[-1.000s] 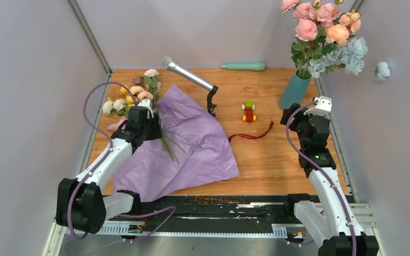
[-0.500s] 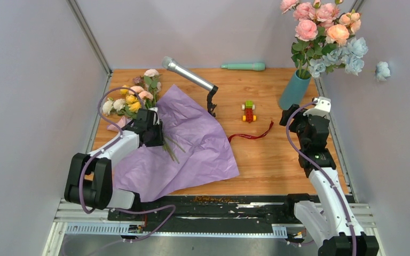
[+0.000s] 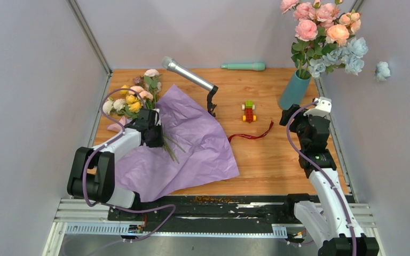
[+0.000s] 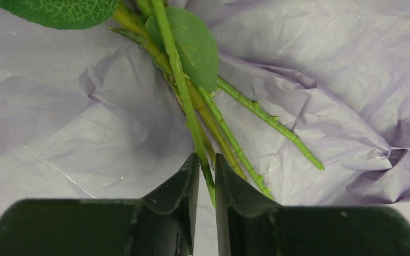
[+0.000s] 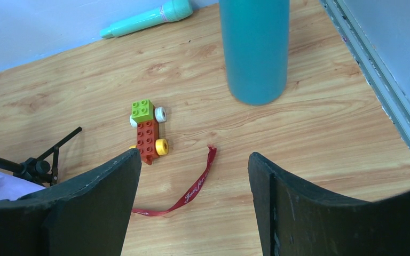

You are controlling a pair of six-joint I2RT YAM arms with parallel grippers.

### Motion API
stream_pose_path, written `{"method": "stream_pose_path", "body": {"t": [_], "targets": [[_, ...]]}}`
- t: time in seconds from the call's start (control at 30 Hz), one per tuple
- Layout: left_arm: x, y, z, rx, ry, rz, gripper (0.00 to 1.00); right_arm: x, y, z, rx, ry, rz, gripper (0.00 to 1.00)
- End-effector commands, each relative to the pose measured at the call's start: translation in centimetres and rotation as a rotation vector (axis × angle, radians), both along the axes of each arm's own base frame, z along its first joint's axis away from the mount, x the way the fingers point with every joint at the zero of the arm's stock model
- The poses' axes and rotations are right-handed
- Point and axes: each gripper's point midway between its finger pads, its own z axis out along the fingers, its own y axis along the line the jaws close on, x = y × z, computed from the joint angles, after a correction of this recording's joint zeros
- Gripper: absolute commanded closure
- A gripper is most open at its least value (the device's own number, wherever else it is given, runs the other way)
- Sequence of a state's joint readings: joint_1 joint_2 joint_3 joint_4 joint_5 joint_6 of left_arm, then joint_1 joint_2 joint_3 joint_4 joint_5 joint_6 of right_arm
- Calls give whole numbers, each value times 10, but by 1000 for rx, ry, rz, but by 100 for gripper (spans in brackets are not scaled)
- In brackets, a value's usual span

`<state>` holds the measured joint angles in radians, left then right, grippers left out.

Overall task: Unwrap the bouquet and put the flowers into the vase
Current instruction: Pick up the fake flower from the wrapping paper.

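A light wooden tabletop (image 3: 277, 160) sits inside a booth of plain pale grey walls (image 3: 32, 80), with metal rails (image 3: 331, 133) along its left and right edges. A crumpled lilac paper wrap (image 3: 192, 144) lies opened flat over the left half. The flowers (image 3: 133, 98) rest on its far left part, heads toward the far left corner and thin green stems (image 4: 179, 80) pointing toward the near edge. The left gripper (image 4: 207, 181) is down over these stems, its jaws nearly together with one stem in the narrow gap; whether they actually pinch it cannot be told. The right gripper (image 5: 194, 157) hangs above the right side with jaws wide apart and nothing between them. The teal vase (image 3: 294, 89) stands upright near the far right corner and holds pink, peach and pale blue blooms (image 3: 325, 32). A dark red ribbon (image 3: 251, 136) lies loose mid-table. A toy brick car (image 3: 249, 111) sits just beyond it, and a microphone (image 3: 187, 73) leans on its black stand. A mint-green rod (image 3: 243, 66) lies along the far edge.
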<state>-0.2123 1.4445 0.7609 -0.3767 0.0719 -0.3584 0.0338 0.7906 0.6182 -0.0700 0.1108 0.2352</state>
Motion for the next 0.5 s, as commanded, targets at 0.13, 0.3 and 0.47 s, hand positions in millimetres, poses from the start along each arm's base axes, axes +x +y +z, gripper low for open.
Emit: {"method": "stream_pose_path", "body": {"t": [0.13,0.3,0.47], "targets": [[20,2,24,-16,-95,26,90,2,0,17,17,-47,-2,26],[23,12,41,-1,-166,65,100,1,0,17,17,-48,-5,26],[25,21,59,7,-254,100,100,1,0,18,15,-49,-5,26]]}}
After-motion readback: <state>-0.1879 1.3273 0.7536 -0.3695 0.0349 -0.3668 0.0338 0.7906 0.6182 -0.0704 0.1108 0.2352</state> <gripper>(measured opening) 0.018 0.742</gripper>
